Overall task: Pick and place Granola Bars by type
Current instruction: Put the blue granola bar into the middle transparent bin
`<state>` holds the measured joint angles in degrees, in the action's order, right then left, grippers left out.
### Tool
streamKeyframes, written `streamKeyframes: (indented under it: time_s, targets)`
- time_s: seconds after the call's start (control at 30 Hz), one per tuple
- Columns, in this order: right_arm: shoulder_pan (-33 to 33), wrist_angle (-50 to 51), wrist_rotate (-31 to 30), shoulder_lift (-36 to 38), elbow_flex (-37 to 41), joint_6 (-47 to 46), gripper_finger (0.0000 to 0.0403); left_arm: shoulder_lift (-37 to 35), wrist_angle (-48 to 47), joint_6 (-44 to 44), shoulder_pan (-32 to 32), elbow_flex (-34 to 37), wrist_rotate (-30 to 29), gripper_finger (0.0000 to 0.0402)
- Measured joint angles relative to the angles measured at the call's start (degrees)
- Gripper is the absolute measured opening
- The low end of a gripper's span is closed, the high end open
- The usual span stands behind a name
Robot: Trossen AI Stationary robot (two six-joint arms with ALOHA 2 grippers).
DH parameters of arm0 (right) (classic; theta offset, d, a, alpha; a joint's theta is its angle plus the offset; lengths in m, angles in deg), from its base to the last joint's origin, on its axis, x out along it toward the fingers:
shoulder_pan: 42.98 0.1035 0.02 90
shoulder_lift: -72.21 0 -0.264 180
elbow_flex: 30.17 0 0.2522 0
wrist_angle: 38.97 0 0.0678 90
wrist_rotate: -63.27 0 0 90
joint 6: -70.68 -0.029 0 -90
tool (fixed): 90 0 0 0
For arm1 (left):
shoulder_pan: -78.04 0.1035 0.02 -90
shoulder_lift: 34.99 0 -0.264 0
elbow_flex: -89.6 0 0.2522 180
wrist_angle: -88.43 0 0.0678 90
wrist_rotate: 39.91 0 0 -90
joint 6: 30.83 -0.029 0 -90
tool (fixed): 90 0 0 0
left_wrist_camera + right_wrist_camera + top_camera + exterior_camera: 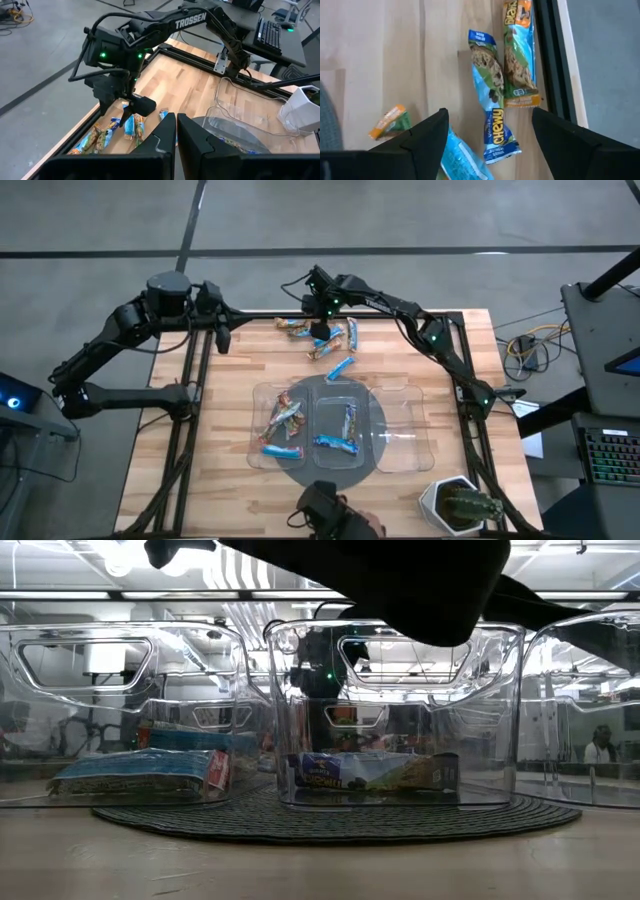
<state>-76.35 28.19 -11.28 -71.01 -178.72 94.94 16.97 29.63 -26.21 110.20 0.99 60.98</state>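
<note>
Several loose Granola Bars lie flat on the wooden table near its far edge. My right gripper hangs open just above them, pointing steeply down. In the right wrist view its fingers straddle a blue-wrapped bar. A second bar lies beside that one, and another blue bar sits by the left finger. More bars lie in the left clear tray and the middle tray. My left gripper waits shut, raised at the far left.
Three clear trays stand side by side on a round grey mat; the right tray is nearest the right arm. A black frame rail runs along the far edge beside the bars. A potted plant stands at the near right corner.
</note>
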Motion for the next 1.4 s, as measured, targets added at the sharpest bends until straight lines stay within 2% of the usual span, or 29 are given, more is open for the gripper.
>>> streamKeyframes:
  time_s: [0.8, 1.03, 1.4]
  targets:
    - [-1.24, -0.26, -0.61, -3.10, 0.40, -3.03, 0.0253, 0.00, 0.00, 0.04, 0.09, 0.13, -0.50, 0.0000]
    - [-1.41, 3.80, -0.63, -3.10, 0.40, -1.73, 0.0245, 0.00, 0.02, 0.13, 0.09, 0.13, -0.50, 0.0000]
    - [-1.88, 3.71, -2.13, -3.12, 0.56, -0.49, 0.0238, 1.62, 0.02, 0.52, 0.09, 0.13, -0.45, 0.0000]
